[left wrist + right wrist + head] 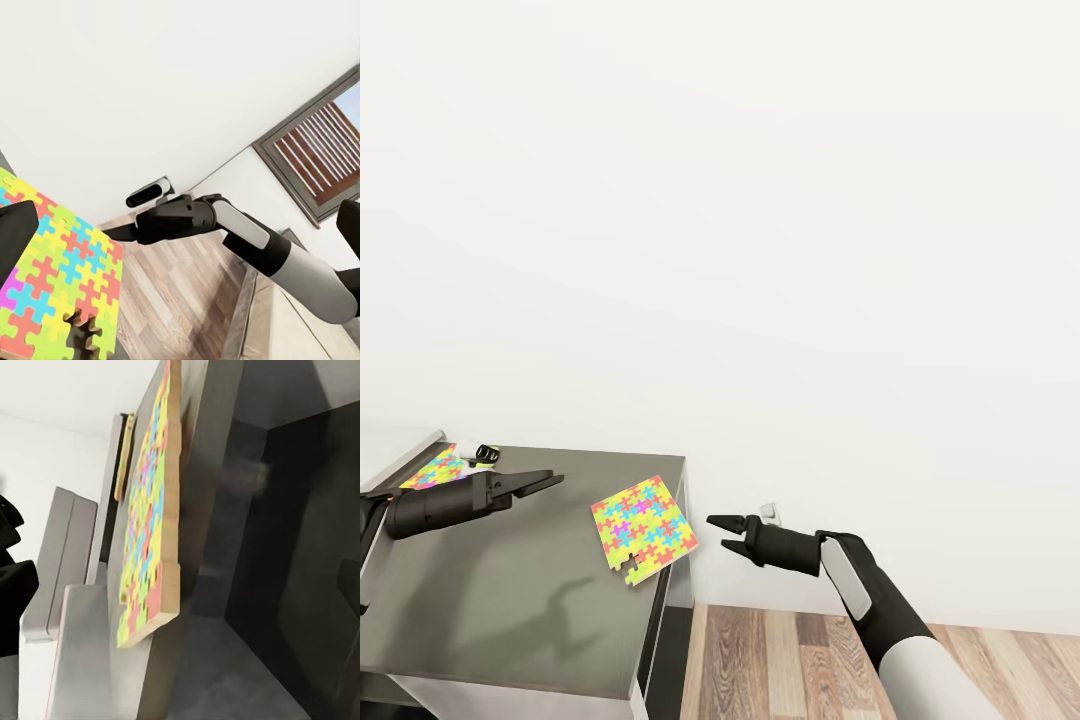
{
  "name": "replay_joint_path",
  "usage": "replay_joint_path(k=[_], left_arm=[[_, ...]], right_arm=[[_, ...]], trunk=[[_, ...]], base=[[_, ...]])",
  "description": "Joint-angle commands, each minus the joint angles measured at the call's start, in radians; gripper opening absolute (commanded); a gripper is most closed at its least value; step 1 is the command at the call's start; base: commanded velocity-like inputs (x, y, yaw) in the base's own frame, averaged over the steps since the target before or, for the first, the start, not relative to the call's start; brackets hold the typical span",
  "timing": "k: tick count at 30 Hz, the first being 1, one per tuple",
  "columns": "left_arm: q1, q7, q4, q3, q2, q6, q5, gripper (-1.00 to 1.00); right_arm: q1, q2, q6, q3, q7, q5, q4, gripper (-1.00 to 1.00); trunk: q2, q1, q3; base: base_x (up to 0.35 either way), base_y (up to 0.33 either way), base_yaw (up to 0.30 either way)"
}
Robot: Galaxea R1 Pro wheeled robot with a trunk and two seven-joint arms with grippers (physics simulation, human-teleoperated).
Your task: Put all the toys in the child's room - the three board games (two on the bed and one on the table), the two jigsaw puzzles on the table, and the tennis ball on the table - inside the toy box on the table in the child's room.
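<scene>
Bright jigsaw puzzle (644,526) is laid flat on grey table (510,600), by right edge, one corner poked out past it. Square is turned a bit, so no clear long side is seen. Notch is seen at near corner. Second jigsaw puzzle (436,467) is laid at far left of table, partly hidden.

Left gripper (546,481) is held above table, pointed at first puzzle, fingers spread open, nothing held. Right gripper (726,533) is held off table's right side, fingers wide apart, nothing touched.
</scene>
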Motion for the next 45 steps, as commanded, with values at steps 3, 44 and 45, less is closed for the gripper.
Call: replay_joint_path(k=[3,44,45], left_arm=[[0.000,-0.004,0.000,0.000,0.000,0.011,0.000,1.00],[0.000,-0.004,0.000,0.001,0.000,0.011,0.000,1.00],[0.000,-0.004,0.000,0.000,0.000,0.011,0.000,1.00]], right_arm=[[-0.001,0.002,0.005,0.002,0.000,-0.002,0.000,1.00],[-0.001,0.001,0.022,0.004,-0.005,-0.001,0.006,1.00],[-0.001,0.001,0.023,0.004,-0.005,0.000,0.006,1.00]], trunk=[[0.000,0.000,-0.001],[0.000,0.000,-0.001],[0.000,0.000,-0.001]], base=[[0.000,0.080,0.000],[-0.012,0.054,0.000],[-0.071,0.000,0.000]])
